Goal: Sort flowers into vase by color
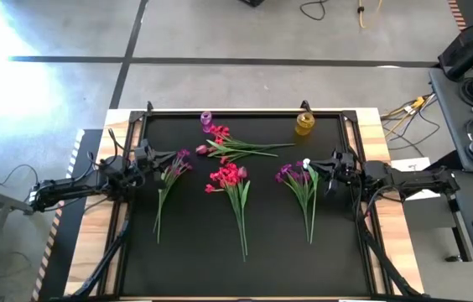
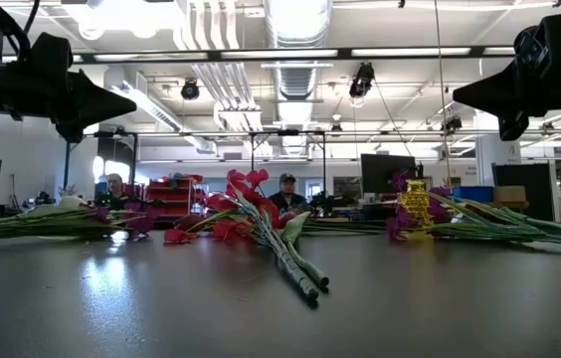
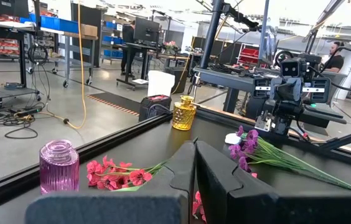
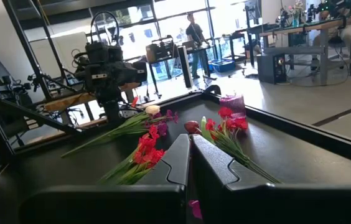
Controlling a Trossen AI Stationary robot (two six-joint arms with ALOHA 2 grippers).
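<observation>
Four flower bunches lie flat on the black mat. A purple bunch (image 1: pixel 175 165) lies just under my left gripper (image 1: pixel 159 157), and a purple bunch with a white bud (image 1: pixel 299 178) lies by my right gripper (image 1: pixel 319 164). A red bunch (image 1: pixel 228 177) lies mid-mat. A red-pink bunch (image 1: pixel 222 138) lies farther back, stems toward the right. A purple vase (image 1: pixel 206 120) and a yellow vase (image 1: pixel 304 123) stand at the far edge. Both grippers hang above the mat, shut and holding nothing, as the left wrist view (image 3: pixel 195 163) and the right wrist view (image 4: pixel 190 157) show.
The mat's raised black frame (image 1: pixel 245 111) runs around the work area, with wooden table edge (image 1: pixel 94 252) outside it. The near half of the mat holds only stem ends. People sit in the room beyond the far edge (image 2: pixel 286 191).
</observation>
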